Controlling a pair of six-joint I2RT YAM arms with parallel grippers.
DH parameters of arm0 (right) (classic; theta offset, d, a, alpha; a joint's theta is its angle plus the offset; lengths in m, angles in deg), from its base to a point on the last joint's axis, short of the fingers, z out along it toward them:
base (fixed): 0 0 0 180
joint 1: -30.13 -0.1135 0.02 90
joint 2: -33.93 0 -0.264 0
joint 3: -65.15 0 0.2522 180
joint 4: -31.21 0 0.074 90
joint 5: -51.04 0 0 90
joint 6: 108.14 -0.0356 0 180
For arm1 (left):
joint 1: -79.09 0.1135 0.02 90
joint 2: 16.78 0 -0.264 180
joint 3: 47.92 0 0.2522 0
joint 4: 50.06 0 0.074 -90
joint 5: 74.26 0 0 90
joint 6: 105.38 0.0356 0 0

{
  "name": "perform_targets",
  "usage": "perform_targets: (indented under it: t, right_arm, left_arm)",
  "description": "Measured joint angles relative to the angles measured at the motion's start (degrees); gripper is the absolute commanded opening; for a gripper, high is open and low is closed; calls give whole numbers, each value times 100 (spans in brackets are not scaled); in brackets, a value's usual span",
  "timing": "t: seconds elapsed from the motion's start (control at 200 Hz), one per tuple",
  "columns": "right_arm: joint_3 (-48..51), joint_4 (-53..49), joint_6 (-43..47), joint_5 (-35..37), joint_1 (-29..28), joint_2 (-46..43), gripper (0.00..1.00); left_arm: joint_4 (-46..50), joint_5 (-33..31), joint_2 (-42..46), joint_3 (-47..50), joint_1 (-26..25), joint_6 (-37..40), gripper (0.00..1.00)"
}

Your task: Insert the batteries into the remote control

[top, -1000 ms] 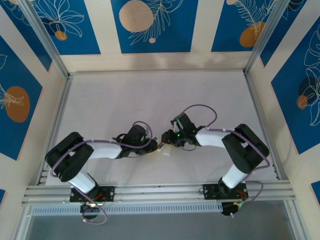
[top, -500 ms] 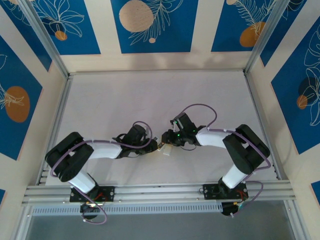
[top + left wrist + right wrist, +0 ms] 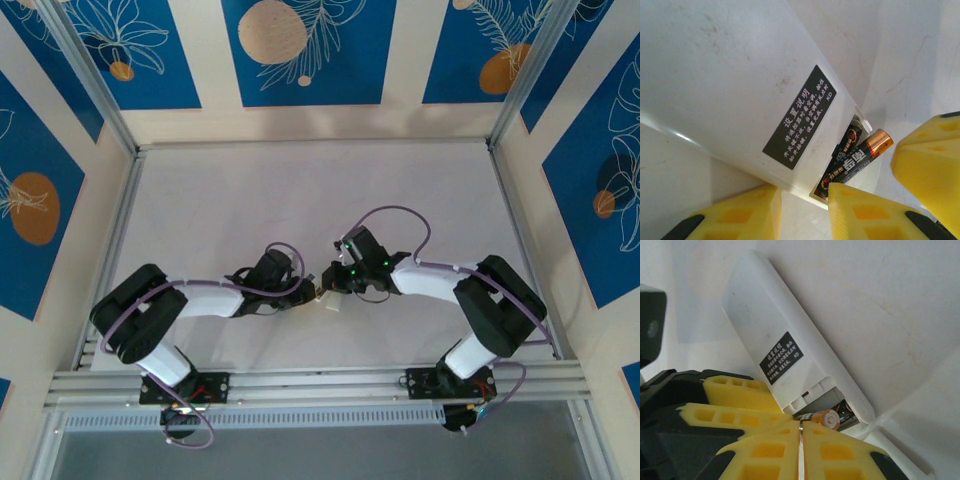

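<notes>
Left gripper has its yellow foam jaws part open at the open end of the small flat white plastic remote control, black label facing the camera. Right gripper is shut next to a thin dark cylindrical battery, gold end poking out, angled over the compartment. The other dark battery already sits inside, just beside it
</notes>
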Motion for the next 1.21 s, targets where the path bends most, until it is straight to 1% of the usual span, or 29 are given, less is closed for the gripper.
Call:
perform_targets:
  t: [0.125, 0.185, 0.285, 0.995, 1.065, 1.145, 1.205]
  right_arm:
    - [-79, -28, -9, 17, -13, 133, 11]
    - [-105, -24, -9, 26, -17, 201, 11]
    - [-122, -24, -11, 44, -17, 297, 11]
    - [-348, 15, -13, 42, -90, 605, 11]
    - [-348, -4, -13, 48, -90, 588, 13]
    - [-345, -105, -7, 120, -92, 492, 18]
    - [-345, -245, 9, 168, -83, 343, 18]
  left_arm:
    - [0, 0, 0, 0, -2, 0, 31]
    - [-2, 0, 0, -2, -2, 0, 33]
    - [-9, 2, 4, -7, -11, 0, 34]
    - [0, 0, 0, -11, -15, 0, 33]
    - [4, -2, 7, -11, -15, 4, 34]
    - [28, 0, 39, -11, -15, 48, 36]
    - [55, -2, 48, -24, -22, 101, 37]
